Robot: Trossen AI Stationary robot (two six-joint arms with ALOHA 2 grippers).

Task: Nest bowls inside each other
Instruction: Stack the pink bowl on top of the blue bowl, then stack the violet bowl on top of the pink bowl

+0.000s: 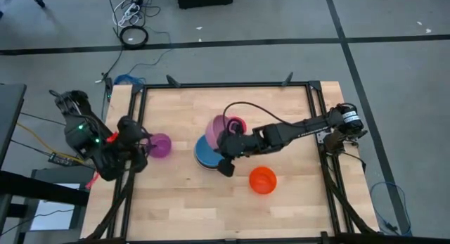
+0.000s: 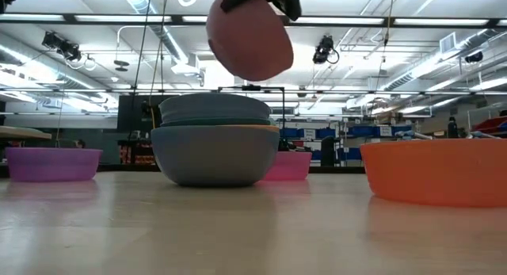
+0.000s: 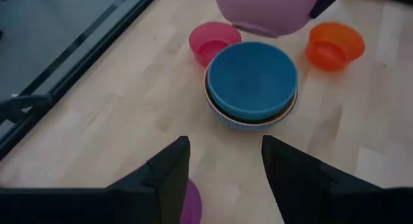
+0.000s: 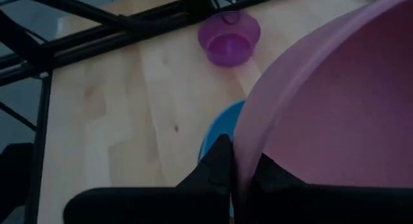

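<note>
Right gripper (image 1: pixel 226 140) reached in from the right edge of the high view to mid-frame, clamped on the rim of a pale pink bowl (image 2: pixel 249 37). In the right wrist view, rim pinched between the two dark fingers (image 4: pixel 216 162), bowl wall (image 4: pixel 329 114) filling the right half of the frame. In the low view, pink bowl carried in the air at top centre, tilted, clear above the stack and not touching it.

Stack of nested bowls (image 1: pixel 207 154) sat at centre of the high view, just below and left of the carried bowl. Seen from the left wrist, a blue bowl (image 3: pixel 251 79) on top, inside a larger pale-rimmed outer bowl (image 3: pixel 222 117); in the low view a grey-blue outer bowl (image 2: pixel 214 156) at centre with further rims showing above it. Exact count of nested bowls not readable.

Magenta bowl (image 1: pixel 238 124) stood just above the stack in the high view, partly hidden by the arm; small and close behind the stack in the low view (image 2: pixel 289 166). Red-orange bowl (image 1: pixel 262 180) rested alone lower right of centre, apart from the stack. Purple bowl (image 1: pixel 161 145) lay left of centre, just beside the left gripper (image 1: pixel 143 147).

Left gripper parked at the left edge of the table (image 1: pixel 281 209), fingers (image 3: pixel 161 179) spread apart, grasping nothing.
</note>
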